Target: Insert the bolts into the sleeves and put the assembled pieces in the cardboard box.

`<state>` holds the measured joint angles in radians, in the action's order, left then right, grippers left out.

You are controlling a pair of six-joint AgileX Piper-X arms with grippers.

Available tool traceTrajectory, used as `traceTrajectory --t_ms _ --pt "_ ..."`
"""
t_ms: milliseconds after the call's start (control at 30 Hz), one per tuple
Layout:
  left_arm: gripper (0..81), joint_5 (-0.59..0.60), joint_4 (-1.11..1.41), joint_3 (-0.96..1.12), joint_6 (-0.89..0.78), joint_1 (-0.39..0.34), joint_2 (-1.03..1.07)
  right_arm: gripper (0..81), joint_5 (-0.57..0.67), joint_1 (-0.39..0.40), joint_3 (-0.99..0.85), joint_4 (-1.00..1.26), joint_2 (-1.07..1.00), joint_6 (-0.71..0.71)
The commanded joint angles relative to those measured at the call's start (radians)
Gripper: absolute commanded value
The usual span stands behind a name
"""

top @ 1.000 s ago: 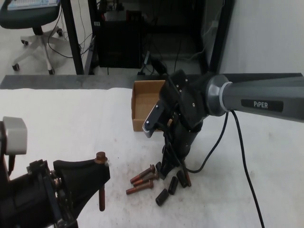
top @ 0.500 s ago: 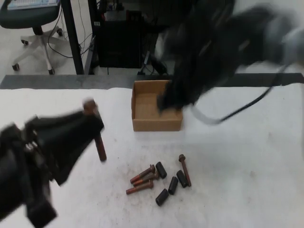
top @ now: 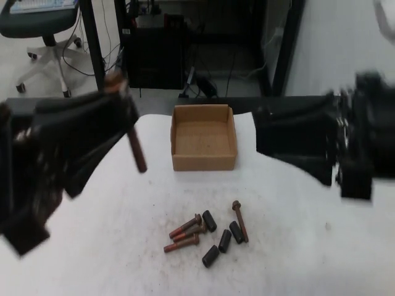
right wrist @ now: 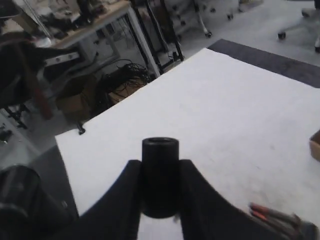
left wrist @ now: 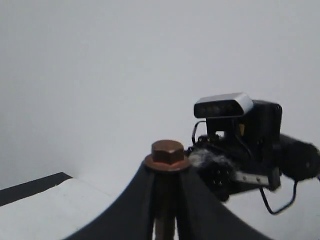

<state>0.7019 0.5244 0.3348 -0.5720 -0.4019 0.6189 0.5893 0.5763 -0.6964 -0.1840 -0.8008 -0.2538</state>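
Observation:
My left gripper (left wrist: 167, 172) is shut on a rusty bolt (left wrist: 167, 152), held upright with its hex head above the fingers. In the high view that bolt (top: 137, 151) hangs below the left gripper (top: 125, 111), raised left of the cardboard box (top: 203, 145). My right gripper (right wrist: 160, 172) is shut on a black sleeve (right wrist: 160, 165), its open end up. From above, the right gripper (top: 262, 132) is raised to the right of the box. Loose bolts (top: 185, 233) and black sleeves (top: 217, 240) lie on the white bench in front of the box.
The box is open and looks empty. One bolt (top: 238, 219) lies apart beside the sleeves. The bench's white cover (top: 290, 246) ends at a dark strip behind the box. An office chair (top: 43, 31) and racks stand beyond the bench.
My right arm lifted away from the pile and swung right, holding a sleeve. My left arm rose and carried its bolt up and back, towards the level of the box.

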Motion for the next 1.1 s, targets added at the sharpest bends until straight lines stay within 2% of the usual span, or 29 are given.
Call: traceTrajectory --t_ms 0,100,200,433,567,767,1067 --pt "0.2 0.140 0.020 0.119 0.018 0.000 0.116 0.8 -0.026 0.039 0.163 0.339 0.046 -0.124" --pt "0.2 0.168 0.020 0.177 0.018 0.000 0.225 0.8 -0.147 0.093 0.289 0.546 0.032 -0.171" --pt "0.2 0.168 0.020 0.212 0.046 0.000 0.313 0.8 -0.235 0.128 0.330 0.557 -0.007 -0.169" --pt "0.2 0.175 0.070 0.227 0.056 0.000 0.381 0.8 -0.245 0.161 0.332 0.611 -0.129 -0.128" --pt "0.2 0.175 0.138 0.227 0.041 -0.022 0.381 0.8 -0.251 0.161 0.332 0.757 -0.200 -0.128" --pt "0.2 0.153 0.153 0.227 0.043 -0.082 0.383 0.8 -0.279 0.161 0.330 0.935 -0.283 0.082" --pt "0.2 0.053 0.151 0.227 0.086 -0.093 0.383 0.8 -0.306 0.161 0.328 0.958 -0.292 0.151"
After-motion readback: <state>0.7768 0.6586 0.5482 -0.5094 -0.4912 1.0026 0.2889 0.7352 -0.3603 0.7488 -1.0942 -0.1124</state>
